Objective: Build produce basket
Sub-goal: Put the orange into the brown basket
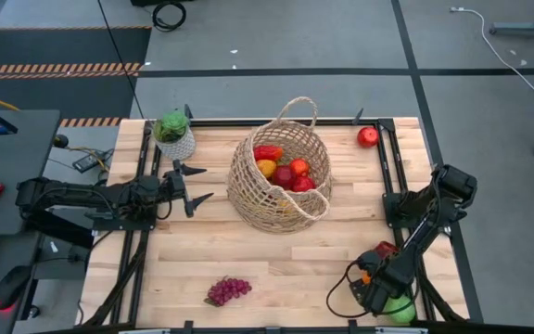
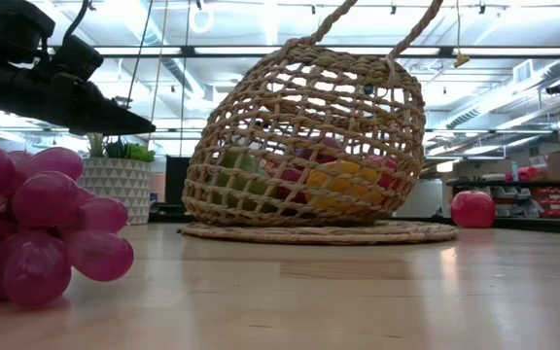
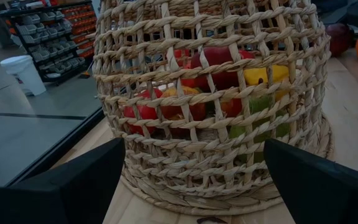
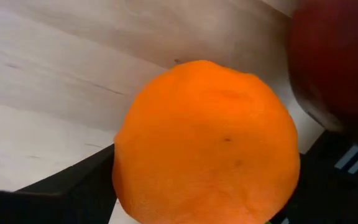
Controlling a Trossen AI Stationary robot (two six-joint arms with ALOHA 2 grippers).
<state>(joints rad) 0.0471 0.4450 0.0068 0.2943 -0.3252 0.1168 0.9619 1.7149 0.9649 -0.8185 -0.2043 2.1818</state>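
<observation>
Orange point(image 4: 207, 143) between right pincer point(image 1: 371, 276) fingers

A green plant in a white pot point(image 1: 173, 137) stands on the wooden table point(image 1: 276, 269)

The table point(image 1: 276, 260) is pale wood planking with visible grain and a soft satin sheen. The basket point(image 1: 281, 181) is tan open-weave wicker, rough and matt, on a coiled woven base. The grape bunch point(image 2: 32, 224) at the near edge looks like glossy, translucent purple plastic. The orange point(image 4: 207, 143) has a finely dimpled, dull-shining skin. The red apple point(image 1: 367, 136) at the far right is smooth and glossy. The plant pot point(image 2: 113, 187) is matt white with a faceted pattern.
</observation>
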